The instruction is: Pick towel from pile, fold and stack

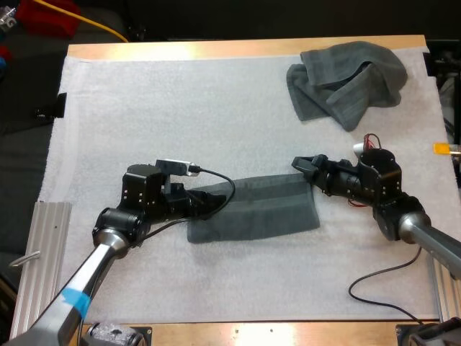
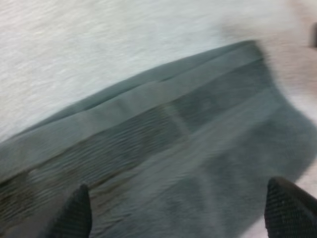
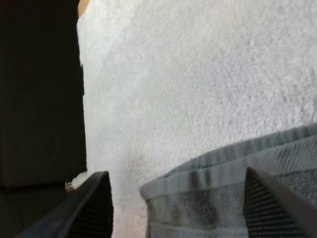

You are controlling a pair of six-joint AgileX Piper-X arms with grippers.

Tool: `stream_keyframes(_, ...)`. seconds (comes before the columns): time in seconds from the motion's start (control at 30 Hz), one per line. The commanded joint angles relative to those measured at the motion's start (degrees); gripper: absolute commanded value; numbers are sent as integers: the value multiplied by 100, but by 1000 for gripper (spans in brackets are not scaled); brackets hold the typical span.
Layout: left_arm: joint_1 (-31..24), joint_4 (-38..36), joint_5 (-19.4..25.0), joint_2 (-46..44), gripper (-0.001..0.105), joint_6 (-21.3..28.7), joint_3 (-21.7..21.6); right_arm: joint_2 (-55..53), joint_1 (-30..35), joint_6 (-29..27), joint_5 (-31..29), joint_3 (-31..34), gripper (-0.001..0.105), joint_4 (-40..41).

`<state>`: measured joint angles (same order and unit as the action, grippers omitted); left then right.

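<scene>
A dark grey-green towel (image 1: 253, 210), folded into a long flat strip, lies on the white mat (image 1: 180, 108) at the middle of the table. My left gripper (image 1: 210, 202) hovers at its left end; its fingers (image 2: 75, 214) stand wide apart over the ribbed cloth (image 2: 188, 148), so it is open. My right gripper (image 1: 301, 165) sits at the strip's far right corner. Its fingers (image 3: 97, 208) are also spread, with the towel's corner (image 3: 218, 188) lying between them untouched, so it is open. A crumpled towel (image 1: 347, 81) of the same colour rests at the mat's far right.
A ribbed metal rail (image 1: 42, 252) runs along the table's left front edge. A black cable (image 1: 382, 277) loops over the mat near my right arm. Bare mat spreads across the left and far middle.
</scene>
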<state>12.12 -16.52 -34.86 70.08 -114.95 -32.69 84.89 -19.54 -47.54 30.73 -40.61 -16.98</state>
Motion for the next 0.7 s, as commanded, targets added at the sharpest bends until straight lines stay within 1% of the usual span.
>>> stream_keyframes(0.0,36,-20,-138,-194,70,-56,-52,-120,26,-19,102,-29,57,-39)
stream_keyframes(0.17,36,-304,-116,-806,70,-56,-52,-400,26,-19,84,-29,57,149)
stream_keyframes(0.27,36,-560,-72,-1227,70,-56,-52,-608,26,-103,85,-29,57,532)
stream_keyframes(0.47,36,-1158,-45,-2007,70,-56,-52,-1008,26,-494,85,-29,56,1260)
stream_keyframes(0.6,36,-1581,97,-2498,70,-56,-52,-1339,26,-815,85,-29,56,1781)
stream_keyframes(0.67,36,-1743,134,-2683,70,-56,-52,-1474,26,-888,77,-29,56,1994)
